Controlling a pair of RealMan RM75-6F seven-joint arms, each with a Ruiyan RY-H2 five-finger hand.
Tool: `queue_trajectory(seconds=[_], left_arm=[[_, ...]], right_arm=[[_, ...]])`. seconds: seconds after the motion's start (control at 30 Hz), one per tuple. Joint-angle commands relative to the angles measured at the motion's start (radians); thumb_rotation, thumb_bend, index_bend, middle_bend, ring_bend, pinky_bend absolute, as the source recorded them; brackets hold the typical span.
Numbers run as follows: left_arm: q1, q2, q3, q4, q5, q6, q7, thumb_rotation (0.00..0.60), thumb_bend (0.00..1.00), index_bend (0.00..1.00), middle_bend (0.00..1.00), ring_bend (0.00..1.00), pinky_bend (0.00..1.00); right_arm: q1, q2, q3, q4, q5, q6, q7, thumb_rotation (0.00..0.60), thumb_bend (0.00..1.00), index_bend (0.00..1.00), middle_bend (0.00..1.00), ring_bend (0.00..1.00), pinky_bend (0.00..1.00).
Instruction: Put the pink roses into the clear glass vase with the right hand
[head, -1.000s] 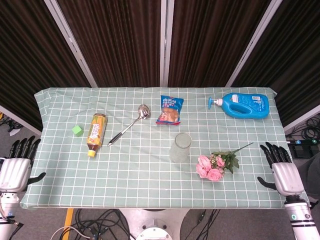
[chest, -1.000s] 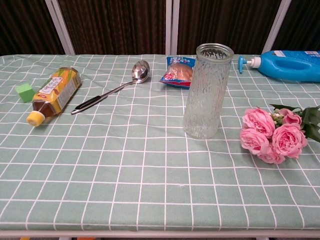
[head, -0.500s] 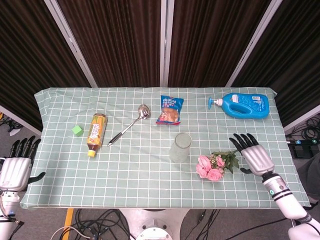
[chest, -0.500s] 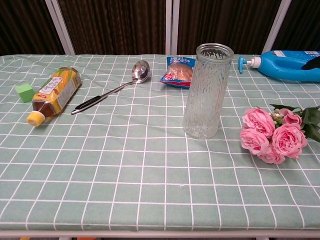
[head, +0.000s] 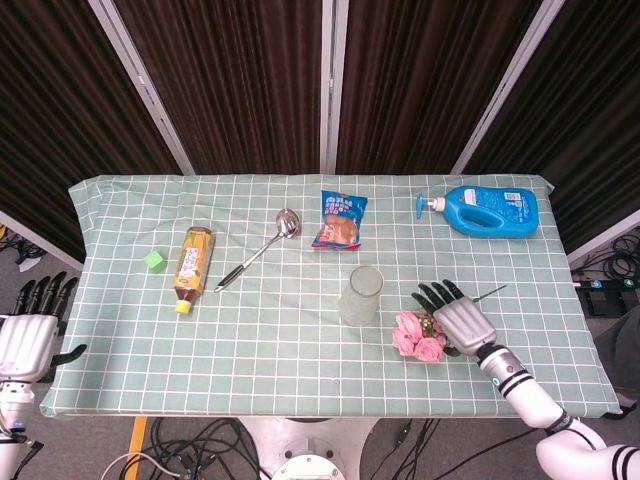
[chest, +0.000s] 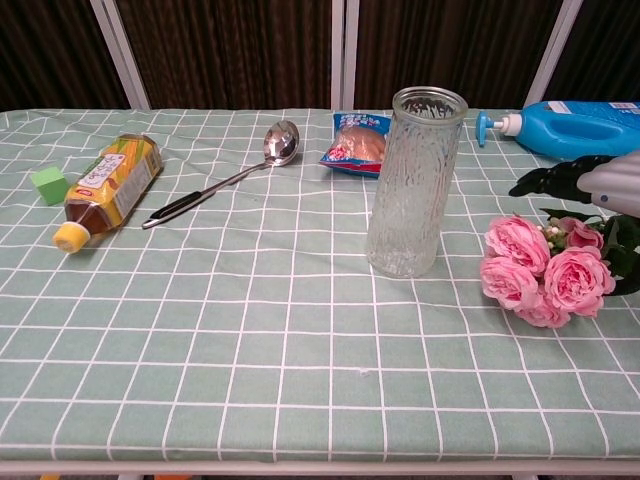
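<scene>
**Roses not yet grasped, vase empty**

Pink roses (head: 418, 337) lay flat on the surface (head: 300, 340), just right of the upright, empty clear glass vase (chest: 414, 182). The right hand (head: 460, 321) was seen over their stems, fingers (chest: 545, 180) spread, nothing held. Grasping, lifting and insertion were all judged outstanding. The left hand (head: 28, 340) was idle, fingers apart.

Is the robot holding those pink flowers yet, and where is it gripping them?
Not yet. The right hand hovers open over the pink roses; the left hand holds nothing.
</scene>
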Motion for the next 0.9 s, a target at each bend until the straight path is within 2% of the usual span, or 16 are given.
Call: queue_trajectory(seconds=[0.03,0.23,0.47,0.63,0.77,0.9], left_arm=[[0.002,-0.002,-0.001,0.007,-0.005,0.000,-0.008,0.600,0.00,0.05,0.00,0.00,0.03],[0.005,-0.005,0.005,0.028,-0.005,-0.003,-0.019,0.600,0.00,0.05,0.00,0.00,0.03],[0.006,-0.008,0.004,0.041,-0.006,-0.002,-0.026,0.600,0.00,0.05,0.00,0.00,0.03],[0.007,-0.011,0.006,0.050,-0.010,-0.007,-0.029,0.600,0.00,0.05,0.00,0.00,0.03],[0.005,-0.014,0.005,0.053,-0.015,-0.013,-0.025,0.600,0.00,0.05,0.00,0.00,0.03],[0.003,-0.016,0.002,0.054,-0.015,-0.013,-0.026,0.600,0.00,0.05,0.00,0.00,0.03]], right_arm=[[0.015,-0.025,-0.010,0.007,0.019,-0.016,-0.033,0.600,0.00,0.00,0.00,0.00,0.00],[0.034,-0.069,-0.020,0.031,0.071,-0.030,-0.095,0.600,0.00,0.00,0.00,0.00,0.00],[0.049,-0.088,-0.027,0.040,0.097,-0.031,-0.105,0.600,0.01,0.00,0.00,0.00,0.00],[0.045,-0.115,-0.034,0.075,0.086,0.012,-0.119,0.600,0.08,0.00,0.07,0.01,0.00],[0.039,-0.136,-0.037,0.102,0.078,0.041,-0.123,0.600,0.12,0.02,0.19,0.13,0.00],[0.030,-0.159,-0.039,0.135,0.066,0.075,-0.116,0.600,0.16,0.17,0.27,0.22,0.00]])
